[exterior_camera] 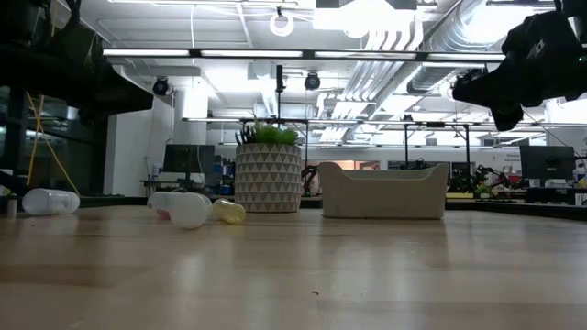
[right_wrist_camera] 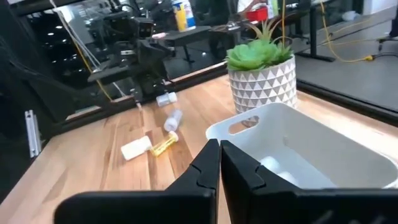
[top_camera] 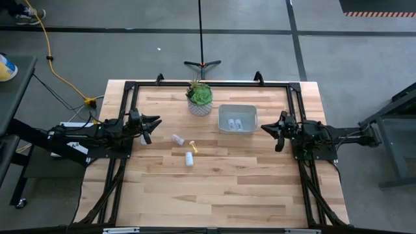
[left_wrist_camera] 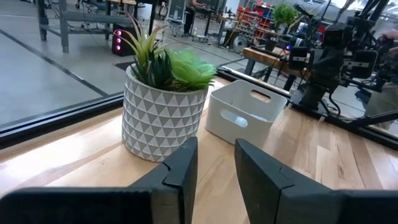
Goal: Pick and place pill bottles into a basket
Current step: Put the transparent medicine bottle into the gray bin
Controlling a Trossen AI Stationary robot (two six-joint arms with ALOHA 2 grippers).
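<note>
The basket (top_camera: 237,118) stands on the table at the far middle and holds two pill bottles (top_camera: 234,123); both show inside it in the right wrist view (right_wrist_camera: 273,165). Three pill bottles lie on their sides on the wood: a whitish one (top_camera: 177,139), a yellowish one (top_camera: 194,146) and a whitish one (top_camera: 189,158). Another whitish one (right_wrist_camera: 166,98) lies by my left gripper. My left gripper (top_camera: 154,125) is open and empty at the table's left, above the wood (left_wrist_camera: 214,168). My right gripper (top_camera: 265,128) is shut and empty, raised just right of the basket (right_wrist_camera: 219,162).
A green plant in a white patterned pot (top_camera: 199,99) stands just left of the basket (left_wrist_camera: 244,112), near the table's far edge. A black frame (top_camera: 208,83) runs along the table's far and side edges. Bare wood lies toward the near edge (top_camera: 214,195).
</note>
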